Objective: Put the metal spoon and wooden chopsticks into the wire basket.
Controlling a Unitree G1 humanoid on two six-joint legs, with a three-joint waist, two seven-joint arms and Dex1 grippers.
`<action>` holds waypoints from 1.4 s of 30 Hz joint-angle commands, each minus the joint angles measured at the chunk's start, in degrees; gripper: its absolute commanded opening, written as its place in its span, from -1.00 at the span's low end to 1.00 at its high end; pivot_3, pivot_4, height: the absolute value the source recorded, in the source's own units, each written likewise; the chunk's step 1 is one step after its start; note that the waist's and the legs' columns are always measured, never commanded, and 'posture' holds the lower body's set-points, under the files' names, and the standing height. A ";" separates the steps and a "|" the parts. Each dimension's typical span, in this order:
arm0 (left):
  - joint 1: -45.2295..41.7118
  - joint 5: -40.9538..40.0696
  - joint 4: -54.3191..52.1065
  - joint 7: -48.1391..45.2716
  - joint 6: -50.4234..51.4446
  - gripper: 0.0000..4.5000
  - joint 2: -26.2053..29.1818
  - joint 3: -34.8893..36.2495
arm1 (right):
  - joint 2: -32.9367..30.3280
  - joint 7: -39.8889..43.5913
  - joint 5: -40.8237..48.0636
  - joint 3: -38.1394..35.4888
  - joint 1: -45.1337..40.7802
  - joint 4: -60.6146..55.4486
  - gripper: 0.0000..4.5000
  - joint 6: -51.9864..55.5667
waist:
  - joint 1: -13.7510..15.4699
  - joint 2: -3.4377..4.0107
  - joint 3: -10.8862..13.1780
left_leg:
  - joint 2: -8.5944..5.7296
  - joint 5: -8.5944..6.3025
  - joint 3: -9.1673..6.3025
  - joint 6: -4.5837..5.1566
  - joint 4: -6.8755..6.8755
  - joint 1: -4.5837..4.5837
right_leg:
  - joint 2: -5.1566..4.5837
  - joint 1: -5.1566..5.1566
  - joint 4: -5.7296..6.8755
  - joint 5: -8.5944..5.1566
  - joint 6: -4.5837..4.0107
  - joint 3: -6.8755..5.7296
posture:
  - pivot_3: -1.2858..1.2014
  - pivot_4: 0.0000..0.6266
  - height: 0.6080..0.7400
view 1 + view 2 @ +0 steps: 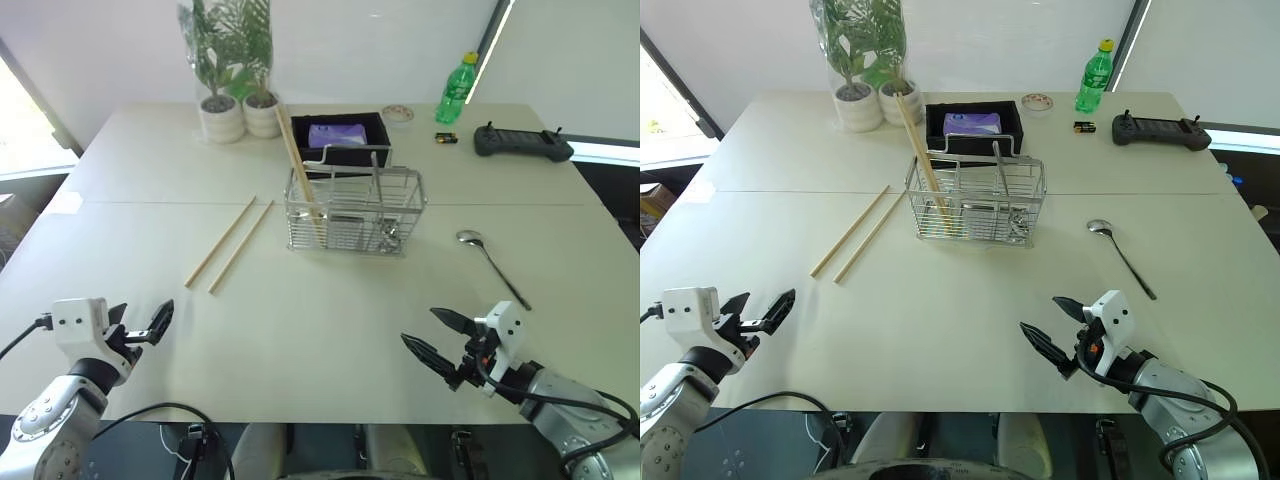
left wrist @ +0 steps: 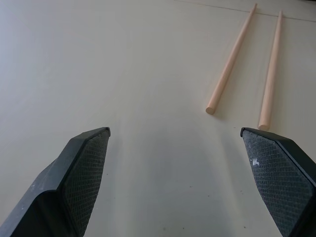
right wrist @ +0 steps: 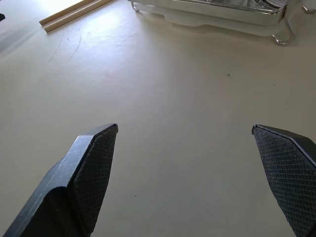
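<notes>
Table [image 1: 300, 340] holds wire basket [image 1: 355, 215], metal spoon [image 1: 490, 262] (lying apart).

**Both end effectors wide open, holding nothing**

Left end effector [image 1: 143, 324] hovers low at the near-left, fingers spread, pointing forward and slightly down. Right end effector [image 1: 436, 337] at the near-right, also spread wide, angled forward and toward the left. Both arms bent, wrists held just above the counter [image 1: 300, 330], nothing between the pads.
</notes>
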 commanded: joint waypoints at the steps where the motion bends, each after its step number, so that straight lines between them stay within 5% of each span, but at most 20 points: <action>1: -0.30 -0.48 -1.78 -0.30 -0.83 0.99 0.29 1.18 | -0.03 -0.19 0.17 -0.98 -0.09 -0.88 1.00 -0.81 | 0.00 0.00 0.00 | 0.00 0.00 0.00 0.00 0.00 0.00 | 0.00 0.00 0.00 0.00 0.00 0.00 | 0.03 -0.52 0.64; 34: -3.43 -0.89 -1.47 -1.35 0.60 0.99 3.34 0.22 | -1.09 -0.77 -0.41 -0.77 -2.42 -0.08 1.00 -0.61 | 0.00 0.00 0.00 | 0.00 0.00 0.00 0.00 0.00 0.15 | 0.00 0.09 0.07 0.00 0.00 0.01 | 0.03 -0.52 0.64; 42: -9.35 -16.59 -8.26 -10.92 9.75 0.99 13.34 -0.37 | -6.77 -0.74 -0.25 -6.07 -8.10 0.86 1.00 1.24 | 0.05 0.01 0.02 | 0.00 0.00 0.01 0.00 0.01 0.19 | 0.00 0.12 0.09 0.00 -0.01 0.00 | 0.03 -0.52 0.64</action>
